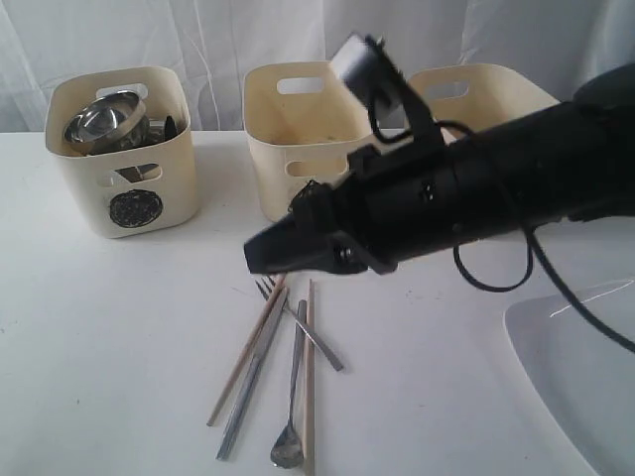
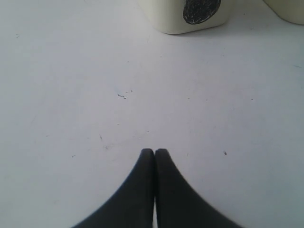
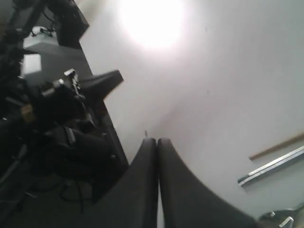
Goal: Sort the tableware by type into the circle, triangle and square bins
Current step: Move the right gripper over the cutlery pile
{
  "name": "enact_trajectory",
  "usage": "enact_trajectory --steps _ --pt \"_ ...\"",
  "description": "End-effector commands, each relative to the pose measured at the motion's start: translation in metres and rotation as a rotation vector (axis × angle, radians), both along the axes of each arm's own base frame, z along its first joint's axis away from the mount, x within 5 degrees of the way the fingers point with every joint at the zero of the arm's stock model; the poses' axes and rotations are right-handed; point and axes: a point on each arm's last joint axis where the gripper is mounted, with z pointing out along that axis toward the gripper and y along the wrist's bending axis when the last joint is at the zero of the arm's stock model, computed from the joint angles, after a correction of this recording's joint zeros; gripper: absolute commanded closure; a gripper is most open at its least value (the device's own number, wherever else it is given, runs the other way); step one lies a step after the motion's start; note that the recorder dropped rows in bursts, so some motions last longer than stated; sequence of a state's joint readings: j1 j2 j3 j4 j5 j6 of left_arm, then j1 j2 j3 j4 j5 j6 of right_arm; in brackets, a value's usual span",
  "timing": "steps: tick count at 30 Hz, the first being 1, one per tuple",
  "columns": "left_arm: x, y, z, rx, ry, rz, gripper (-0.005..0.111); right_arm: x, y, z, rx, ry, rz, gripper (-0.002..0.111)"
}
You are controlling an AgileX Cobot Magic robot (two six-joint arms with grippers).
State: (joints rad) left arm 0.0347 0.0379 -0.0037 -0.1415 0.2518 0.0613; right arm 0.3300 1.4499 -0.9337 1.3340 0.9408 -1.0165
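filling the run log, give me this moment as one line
left gripper shut, empty | right gripper shut, empty, by fork | circle bin holds steel bowl | knife, spoon, chopsticks, tray on table

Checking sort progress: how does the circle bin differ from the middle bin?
Circle bin holds steel ware; middle bin shows only bare wall inside. Circle bin's front mark is visible; middle bin's front is partly hidden by the right arm. Both are cream tubs with handle cutouts.

A white table (image 1: 119,337) stands before what looks like a white curtain (image 1: 198,30).
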Motion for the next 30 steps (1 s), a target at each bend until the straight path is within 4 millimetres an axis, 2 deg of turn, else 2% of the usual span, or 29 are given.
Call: enact_trajectory --steps 1,5,8,11,14,17,19,20,25,27,30 --pt "0.000 0.000 -0.001 -0.015 0.007 0.003 0.107 0.006 0.003 -0.025 -0.052 0.049 0.024 0.108" --pt "0.000 0.000 -0.001 -0.015 0.007 0.003 0.107 0.019 0.006 -0.034 0.004 0.127 -0.070 0.108" --pt "0.000 0.000 -0.001 -0.015 0.007 0.003 0.107 0.047 0.004 -0.042 0.036 0.028 -0.280 0.108" --pt "0.000 0.000 -0.001 -0.015 0.007 0.003 0.107 0.066 -0.003 -0.051 -0.039 -0.009 -0.423 0.108" --pt "0.000 0.000 -0.001 -0.015 0.007 0.003 0.107 0.058 0.007 -0.058 -0.125 0.014 -0.327 0.108" --pt "0.000 0.000 -0.001 -0.015 0.007 0.003 0.107 0.048 0.031 -0.060 -0.366 -0.070 -0.238 0.108" --pt "0.000 0.000 -0.001 -0.015 0.007 0.003 0.107 0.048 0.051 -0.060 -0.511 -0.138 -0.223 0.108" --pt "0.000 0.000 -0.001 -0.015 0.007 0.003 0.107 0.048 0.057 -0.061 -0.557 -0.105 -0.244 0.108" --pt "0.000 0.000 -0.001 -0.015 0.007 0.003 0.107 0.059 0.067 -0.075 -0.939 -0.004 -0.231 0.108" --pt "0.000 0.000 -0.001 -0.015 0.007 0.003 0.107 0.064 0.072 -0.078 -0.960 0.050 -0.219 0.108" --pt "0.000 0.000 -0.001 -0.015 0.007 0.003 0.107 0.075 0.085 -0.072 -0.912 0.050 -0.219 0.108"
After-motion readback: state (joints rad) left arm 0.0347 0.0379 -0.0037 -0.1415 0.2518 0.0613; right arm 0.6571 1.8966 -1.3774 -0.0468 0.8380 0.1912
